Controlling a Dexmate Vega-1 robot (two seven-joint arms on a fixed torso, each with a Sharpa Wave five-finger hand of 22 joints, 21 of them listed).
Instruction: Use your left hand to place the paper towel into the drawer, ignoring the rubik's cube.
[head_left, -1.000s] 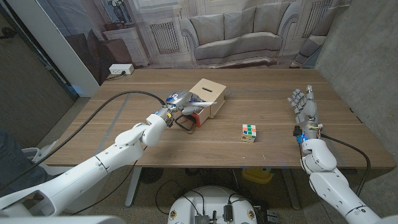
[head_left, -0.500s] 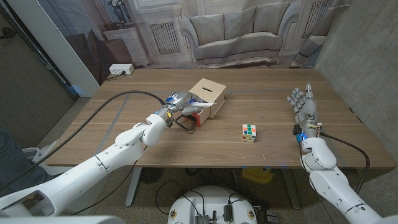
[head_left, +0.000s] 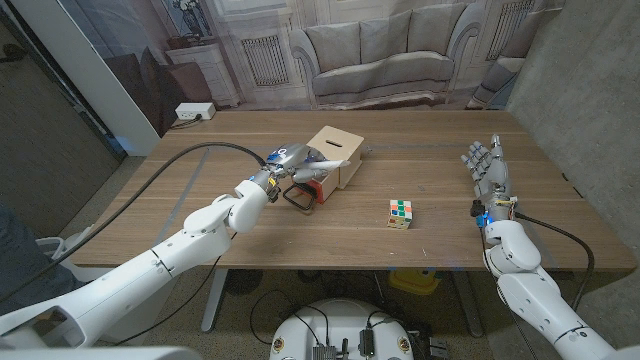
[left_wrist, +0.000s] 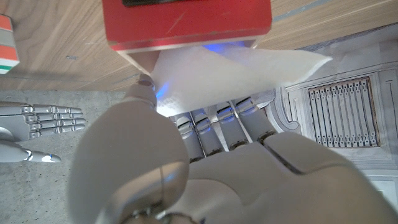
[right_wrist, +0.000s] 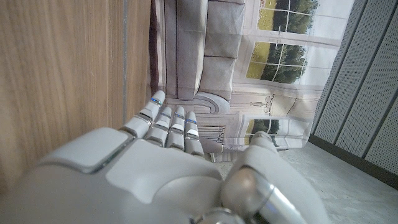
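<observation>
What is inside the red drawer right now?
The drawer interior is hidden from view. The paper towel sits at its edge, held by the left hand, not visibly inside.

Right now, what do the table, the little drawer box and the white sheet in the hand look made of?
Table: wood, matte, visible grain. Drawer box: pale plywood or cardboard, hard to tell; its drawer looks red-painted. Paper towel: thin, soft white paper, creased.

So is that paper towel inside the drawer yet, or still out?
Still out. The left hand holds the paper towel just at the red drawer, its sheet spreading over the open drawer, behind its front edge.
</observation>
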